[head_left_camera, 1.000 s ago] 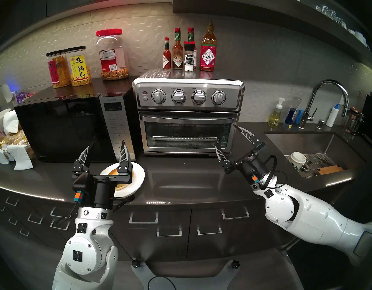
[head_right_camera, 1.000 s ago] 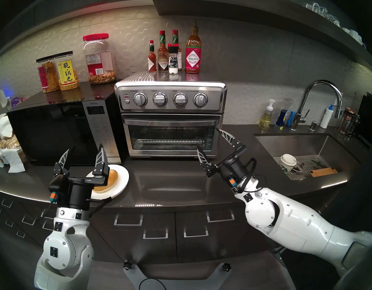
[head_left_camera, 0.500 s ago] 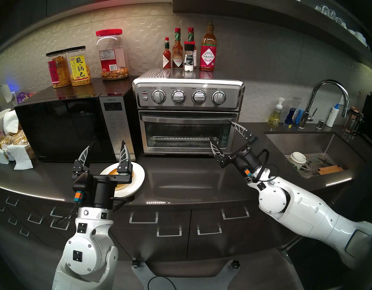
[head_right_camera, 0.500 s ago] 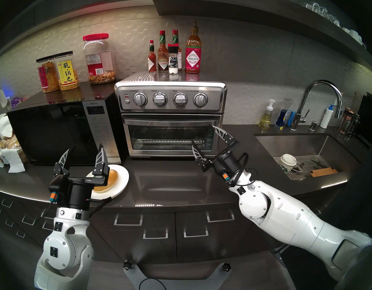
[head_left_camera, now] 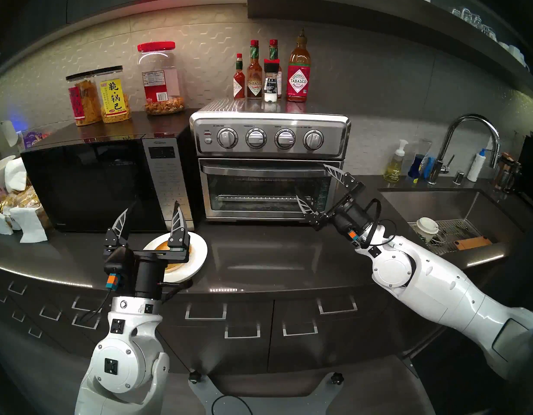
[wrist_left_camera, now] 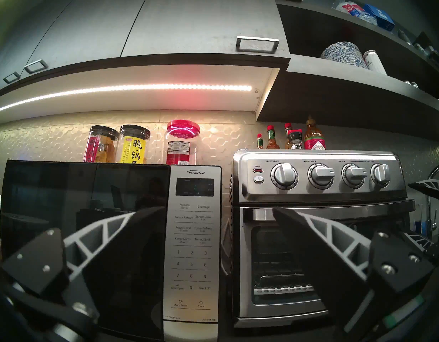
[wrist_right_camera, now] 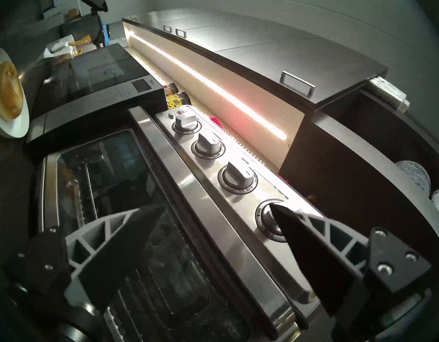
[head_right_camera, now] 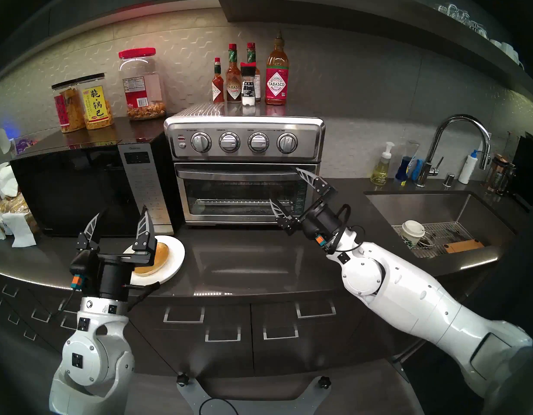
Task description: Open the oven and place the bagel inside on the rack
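Note:
The stainless oven [head_left_camera: 269, 142] stands at the middle of the counter with its glass door shut. The rack [head_left_camera: 259, 198] shows through the glass. The bagel [head_right_camera: 159, 255] lies on a white plate [head_left_camera: 201, 251] in front of the microwave, partly hidden by my left gripper [head_left_camera: 152, 206], which hangs open above it with nothing held. My right gripper [head_left_camera: 310, 180] is open at the door's right end. In the right wrist view the bar handle [wrist_right_camera: 201, 198] runs across the gap between its fingers [wrist_right_camera: 217, 207].
A black microwave [head_left_camera: 88, 183] stands left of the oven with snack jars [head_left_camera: 99, 95] on top. Sauce bottles [head_left_camera: 298, 73] stand on the oven. To the right are a sink [head_left_camera: 445, 207] holding a paper cup [head_left_camera: 427, 227], a faucet and soap bottles. Bags clutter the far left.
My right arm has moved up and to the left, bringing its open gripper to the right end of the oven door. The left arm has not moved.

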You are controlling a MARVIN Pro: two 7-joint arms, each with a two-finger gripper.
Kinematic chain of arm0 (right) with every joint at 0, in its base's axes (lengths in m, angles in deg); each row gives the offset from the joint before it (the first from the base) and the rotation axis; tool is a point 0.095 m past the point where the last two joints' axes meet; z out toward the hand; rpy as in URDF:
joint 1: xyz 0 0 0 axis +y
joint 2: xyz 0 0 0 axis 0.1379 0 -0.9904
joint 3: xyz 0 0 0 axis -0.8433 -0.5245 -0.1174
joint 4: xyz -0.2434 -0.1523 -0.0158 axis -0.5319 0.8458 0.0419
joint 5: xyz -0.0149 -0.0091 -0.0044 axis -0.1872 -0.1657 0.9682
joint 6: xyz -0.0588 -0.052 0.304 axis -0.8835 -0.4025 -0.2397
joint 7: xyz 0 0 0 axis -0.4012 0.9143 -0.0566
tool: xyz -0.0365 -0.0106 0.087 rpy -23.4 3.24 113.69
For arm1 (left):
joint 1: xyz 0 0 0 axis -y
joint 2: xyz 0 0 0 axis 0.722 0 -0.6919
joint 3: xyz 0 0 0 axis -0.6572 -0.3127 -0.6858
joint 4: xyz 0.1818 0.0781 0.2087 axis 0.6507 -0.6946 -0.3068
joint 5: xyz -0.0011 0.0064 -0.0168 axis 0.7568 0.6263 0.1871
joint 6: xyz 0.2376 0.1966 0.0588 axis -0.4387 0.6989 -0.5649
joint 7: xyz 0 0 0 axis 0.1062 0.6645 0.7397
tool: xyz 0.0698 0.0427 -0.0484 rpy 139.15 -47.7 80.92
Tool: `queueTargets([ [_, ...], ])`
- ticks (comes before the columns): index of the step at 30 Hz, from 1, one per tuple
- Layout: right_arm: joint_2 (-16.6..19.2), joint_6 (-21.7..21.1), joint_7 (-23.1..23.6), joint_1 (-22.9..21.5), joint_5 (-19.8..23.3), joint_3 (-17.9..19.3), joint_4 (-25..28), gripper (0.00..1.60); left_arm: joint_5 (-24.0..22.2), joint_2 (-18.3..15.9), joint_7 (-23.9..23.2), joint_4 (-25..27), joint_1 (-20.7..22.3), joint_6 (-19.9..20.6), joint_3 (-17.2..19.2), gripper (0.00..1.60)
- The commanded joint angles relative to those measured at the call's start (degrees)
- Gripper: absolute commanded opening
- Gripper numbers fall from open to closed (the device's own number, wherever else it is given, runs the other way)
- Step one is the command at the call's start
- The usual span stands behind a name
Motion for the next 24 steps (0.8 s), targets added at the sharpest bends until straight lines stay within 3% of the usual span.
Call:
queueTargets([
  [1, -0.7, 1.2, 3.3, -5.7, 1.2, 1.7, -1.4, 1.60, 0.0, 0.0, -0.1, 1.0, 0.1, -0.1, -0.1, 1.60],
  [6, -1.6, 2.6, 6.5, -7.8, 1.2, 1.6, -3.9, 1.60, 0.0, 0.0, -0.1, 1.1, 0.1, -0.1, -0.1, 1.60],
  [14, -2.0, 7.4, 10.3, -10.9, -4.4, 0.5, -7.9, 1.60, 0.0, 0.0, -0.1, 1.1, 0.1, -0.1, -0.1, 1.60],
  [24, -8.1, 5.1, 11.7, -14.4, -12.7, 0.3, -10.4, 1.60, 0.0, 0.0, -0.1, 1.0, 0.1, -0.2, -0.1, 1.60],
])
